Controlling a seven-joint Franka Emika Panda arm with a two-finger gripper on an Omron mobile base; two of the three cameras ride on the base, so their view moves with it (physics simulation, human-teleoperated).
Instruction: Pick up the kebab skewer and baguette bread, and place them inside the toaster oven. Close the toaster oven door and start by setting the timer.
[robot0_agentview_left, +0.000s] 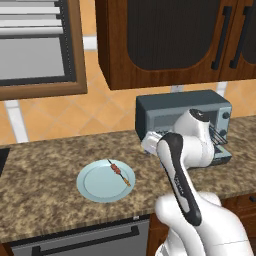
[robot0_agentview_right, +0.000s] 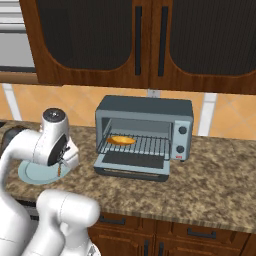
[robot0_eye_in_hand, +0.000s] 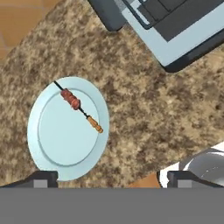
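Note:
The kebab skewer (robot0_eye_in_hand: 78, 106) lies across the right part of a pale blue plate (robot0_eye_in_hand: 52, 140) on the granite counter, also seen as skewer (robot0_agentview_left: 119, 172) on plate (robot0_agentview_left: 97, 187). My gripper (robot0_eye_in_hand: 113, 180) hovers above the counter to the right of the plate, open, with nothing between its fingertips (robot0_eye_in_hand: 41, 179). The baguette bread (robot0_agentview_right: 122, 140) rests on the wire rack inside the toaster oven (robot0_agentview_right: 145, 107). The toaster oven door (robot0_agentview_right: 131, 169) hangs down open, a corner of it showing as door (robot0_eye_in_hand: 175, 39). Black knobs (robot0_agentview_right: 182, 130) run down the oven's right side.
Dark wood wall cabinets (robot0_agentview_right: 150, 40) hang above the oven. The counter's front edge (robot0_agentview_left: 75, 225) runs below the plate, with a handled appliance front (robot0_agentview_left: 85, 242) under it. My own arm (robot0_agentview_left: 180, 170) hides part of the oven in the left base view.

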